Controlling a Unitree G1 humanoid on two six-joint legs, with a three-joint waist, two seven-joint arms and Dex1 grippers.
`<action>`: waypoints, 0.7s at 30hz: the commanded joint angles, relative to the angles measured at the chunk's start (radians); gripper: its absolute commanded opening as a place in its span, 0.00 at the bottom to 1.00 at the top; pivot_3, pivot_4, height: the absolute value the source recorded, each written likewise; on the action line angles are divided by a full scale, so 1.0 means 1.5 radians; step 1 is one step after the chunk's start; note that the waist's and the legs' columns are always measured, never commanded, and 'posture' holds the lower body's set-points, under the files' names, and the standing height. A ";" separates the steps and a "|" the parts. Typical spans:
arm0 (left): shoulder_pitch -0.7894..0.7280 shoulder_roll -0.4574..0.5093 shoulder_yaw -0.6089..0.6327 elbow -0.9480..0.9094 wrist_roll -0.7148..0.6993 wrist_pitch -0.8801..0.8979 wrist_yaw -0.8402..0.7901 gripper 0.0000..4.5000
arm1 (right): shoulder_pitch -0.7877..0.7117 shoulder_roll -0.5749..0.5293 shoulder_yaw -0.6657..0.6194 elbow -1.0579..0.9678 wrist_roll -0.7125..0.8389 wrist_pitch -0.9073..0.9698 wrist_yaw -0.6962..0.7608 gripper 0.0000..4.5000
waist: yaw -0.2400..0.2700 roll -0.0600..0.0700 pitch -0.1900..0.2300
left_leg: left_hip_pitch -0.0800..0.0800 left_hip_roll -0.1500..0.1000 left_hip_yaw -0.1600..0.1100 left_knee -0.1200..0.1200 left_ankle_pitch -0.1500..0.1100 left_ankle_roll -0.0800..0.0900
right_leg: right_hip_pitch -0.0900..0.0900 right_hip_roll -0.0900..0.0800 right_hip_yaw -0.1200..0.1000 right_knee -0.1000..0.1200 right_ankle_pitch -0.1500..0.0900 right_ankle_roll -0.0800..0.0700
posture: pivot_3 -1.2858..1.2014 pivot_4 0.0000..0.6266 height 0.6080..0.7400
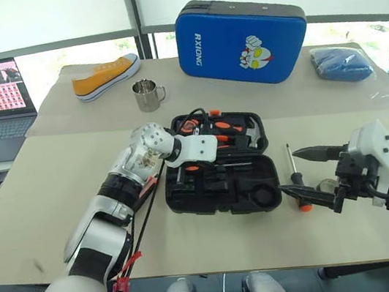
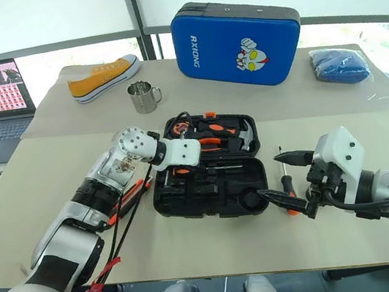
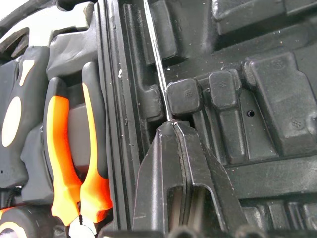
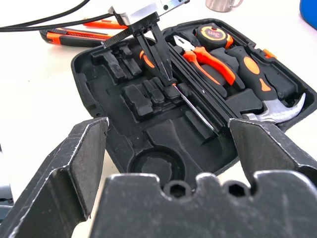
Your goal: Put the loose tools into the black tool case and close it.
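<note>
Black moulded tool case (image 1: 218, 179) open, tool slots showing.

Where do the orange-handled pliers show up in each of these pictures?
Left eye: pliers in the case's far half.
Right eye: same place.
Left wrist: orange handles beside the hinge.
Right wrist: beyond the open claws, pliers.
Shared landmark: black tool case.

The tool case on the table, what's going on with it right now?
The black tool case lies open. The left gripper is shut on a screwdriver, setting it into a slot near the hinge. The right gripper hangs open and empty beside the case, over another screwdriver lying on the table. A utility knife also lies loose, on the case's other side.
</note>
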 commanded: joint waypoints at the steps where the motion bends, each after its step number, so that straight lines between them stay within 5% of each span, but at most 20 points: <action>1: 0.003 0.023 0.076 -0.064 -0.093 0.110 -0.052 0.06 | 0.018 0.013 -0.031 -0.014 -0.013 -0.006 -0.023 1.00 | -0.005 0.000 0.000 | -0.001 0.000 0.000 0.000 0.000 0.000 | -0.001 0.000 0.000 0.000 0.000 0.000 | 0.52 0.24 0.99; 8: 0.065 0.156 0.264 -0.407 -0.448 0.519 -0.191 0.54 | 0.214 0.095 -0.215 -0.077 0.005 0.036 -0.059 1.00 | -0.012 0.001 0.000 | -0.006 0.002 -0.001 -0.001 0.000 0.000 | -0.007 0.002 0.000 0.003 0.000 -0.001 | 0.52 0.24 0.99; 14: 0.114 0.252 0.305 -0.539 -0.585 0.650 -0.213 0.96 | 0.418 0.197 -0.333 -0.140 0.014 0.039 -0.049 1.00 | -0.007 0.002 0.000 | -0.001 0.002 -0.002 -0.001 0.000 0.000 | -0.001 0.002 0.000 -0.001 -0.001 0.000 | 0.52 0.24 0.99; 21: 0.130 0.260 0.262 -0.577 -0.594 0.607 -0.205 0.99 | 0.383 0.215 -0.262 -0.169 0.038 0.065 -0.150 1.00 | -0.015 0.002 0.000 | 0.002 0.003 0.000 -0.002 0.000 -0.001 | 0.000 0.003 0.002 0.000 -0.001 -0.002 | 0.52 0.24 0.99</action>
